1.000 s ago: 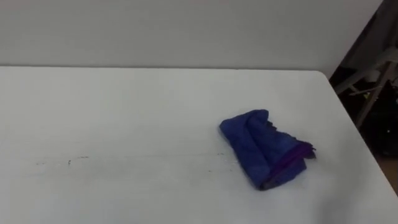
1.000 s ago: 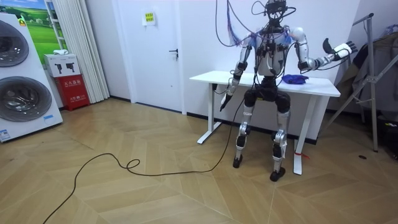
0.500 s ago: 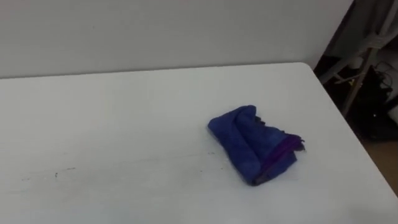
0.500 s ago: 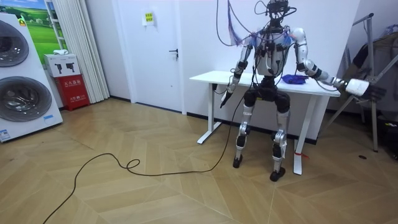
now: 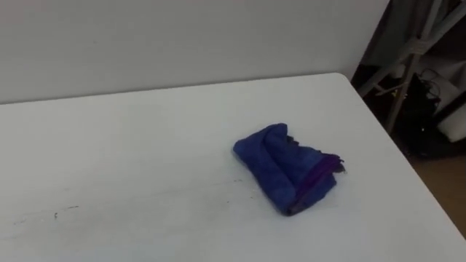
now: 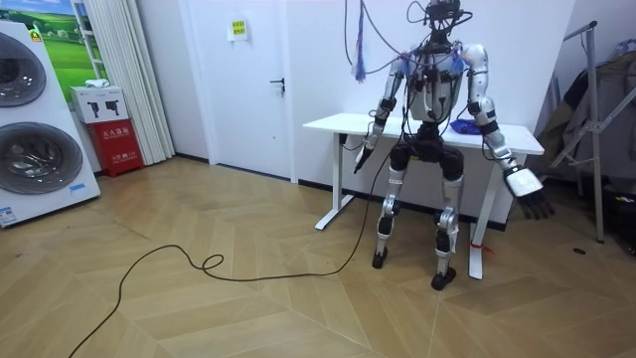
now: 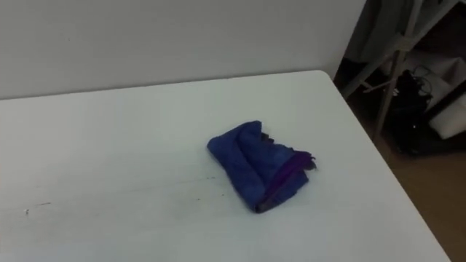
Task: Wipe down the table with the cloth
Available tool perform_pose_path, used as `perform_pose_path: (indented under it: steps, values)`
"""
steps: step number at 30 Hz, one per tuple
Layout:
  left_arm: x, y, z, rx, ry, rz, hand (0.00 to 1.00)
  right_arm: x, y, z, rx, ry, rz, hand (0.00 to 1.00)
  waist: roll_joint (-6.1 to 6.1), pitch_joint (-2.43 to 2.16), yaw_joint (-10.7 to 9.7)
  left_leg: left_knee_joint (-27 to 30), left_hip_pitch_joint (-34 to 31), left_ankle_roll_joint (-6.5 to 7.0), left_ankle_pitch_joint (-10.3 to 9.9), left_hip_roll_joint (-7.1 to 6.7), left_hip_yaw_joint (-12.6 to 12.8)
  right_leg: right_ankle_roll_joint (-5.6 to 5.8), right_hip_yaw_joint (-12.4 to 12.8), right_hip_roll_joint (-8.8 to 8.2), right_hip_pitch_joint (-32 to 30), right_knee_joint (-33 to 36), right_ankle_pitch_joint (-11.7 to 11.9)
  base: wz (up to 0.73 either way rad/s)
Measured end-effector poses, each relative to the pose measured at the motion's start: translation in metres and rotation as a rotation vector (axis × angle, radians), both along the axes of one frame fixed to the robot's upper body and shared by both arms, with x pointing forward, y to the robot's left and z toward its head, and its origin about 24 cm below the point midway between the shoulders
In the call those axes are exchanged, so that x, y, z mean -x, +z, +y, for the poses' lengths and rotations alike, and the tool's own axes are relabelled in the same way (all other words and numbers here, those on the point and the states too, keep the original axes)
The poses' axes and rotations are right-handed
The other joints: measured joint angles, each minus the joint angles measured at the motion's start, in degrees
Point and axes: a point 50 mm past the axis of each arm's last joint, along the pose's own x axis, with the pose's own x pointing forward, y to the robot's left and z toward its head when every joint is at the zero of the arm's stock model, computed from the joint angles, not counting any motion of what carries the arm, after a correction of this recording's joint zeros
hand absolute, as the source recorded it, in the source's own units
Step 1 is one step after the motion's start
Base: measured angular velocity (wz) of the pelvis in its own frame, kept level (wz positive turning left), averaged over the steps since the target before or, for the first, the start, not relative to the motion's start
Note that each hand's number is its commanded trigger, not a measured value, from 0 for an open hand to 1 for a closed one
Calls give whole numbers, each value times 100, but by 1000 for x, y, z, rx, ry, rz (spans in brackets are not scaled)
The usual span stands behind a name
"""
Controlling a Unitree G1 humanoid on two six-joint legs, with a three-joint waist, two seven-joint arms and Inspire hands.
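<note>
Cloth [image 5: 287,169]: blue, soft, crumpled into a thick folded lump with a purple edge, lying on the right half of the table [image 5: 109,145], which is white, smooth, flat and matte. The right robot hand [image 6: 535,204] hangs low beyond the table's end at the room view's right, fingers spread, touching nothing. The left robot hand [image 6: 362,157] hangs near the other end; its fingers cannot be judged
</note>
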Motion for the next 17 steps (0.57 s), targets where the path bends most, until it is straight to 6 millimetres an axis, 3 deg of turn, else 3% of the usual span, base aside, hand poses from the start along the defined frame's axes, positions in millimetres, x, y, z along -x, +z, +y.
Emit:
perform_pose_path:
  steps: [3, 6, 10, 13, 17]
  values:
    - [-4, -2, -3, -4, -48, 24, 0, -8, -6, 10, -104, 324, 115, 0, 22, 13, 208, 12, 19, 0, -4, 1, -1, -7, -5, 2, 22, 1, 5, 0]
    - [-10, -5, -12, 10, -117, 40, 0, -52, -12, 15, -128, 746, 171, 0, 64, 29, 478, 28, 21, -2, -2, 9, -19, -25, -6, 19, 38, -10, 20, 0]
    - [-14, -9, -23, 22, -143, 43, 0, -95, -14, 23, -116, 985, 146, 0, 141, 67, 658, 41, 2, -13, 7, 15, -139, -23, -123, 22, 97, -15, 18, 15]
    - [-17, -10, -26, 22, -150, 37, 0, -91, -17, 31, -163, 1085, 173, 0, 174, 152, 760, 41, -27, -25, 22, 15, -224, -15, -211, 26, 128, -23, 11, 14]
    - [-19, -12, -32, 17, -156, 37, 0, -89, -18, 35, -198, 1103, 179, 0, 193, 152, 790, 54, -111, -27, 36, 12, -291, -14, -261, 46, 136, -117, 9, 8]
